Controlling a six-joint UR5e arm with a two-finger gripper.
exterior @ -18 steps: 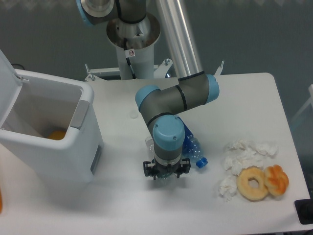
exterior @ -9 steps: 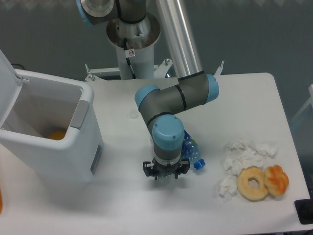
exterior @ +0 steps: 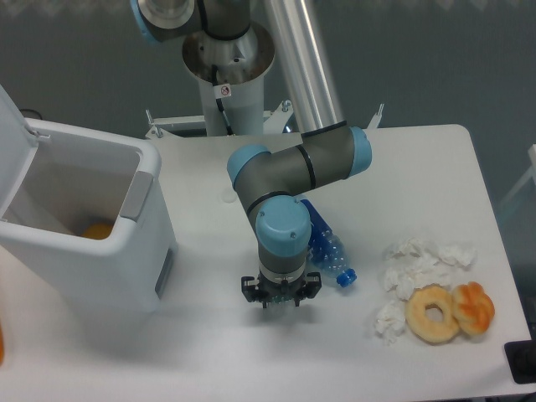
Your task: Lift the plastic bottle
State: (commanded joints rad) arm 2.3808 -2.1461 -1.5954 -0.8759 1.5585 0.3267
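Observation:
My gripper (exterior: 280,299) points straight down at the table, just in front of the middle. The blue wrist joint above it leaves the fingers in view, and the jaws are partly open. The plastic bottle is hidden; no clear bottle with a white cap shows anywhere around the wrist. A blue-tinted bottle (exterior: 325,249) with a blue cap (exterior: 346,276) lies on the table right beside the wrist, on its right side.
A white bin (exterior: 79,243) with its lid up stands at the left, with something orange inside. Crumpled white tissues (exterior: 419,266), a bagel (exterior: 433,313) and an orange pastry (exterior: 474,307) lie at the front right.
The wrist and gripper have shifted slightly left. More of the blue-tinted bottle now shows, and a clear shape seen left of the wrist a second ago is gone from view.

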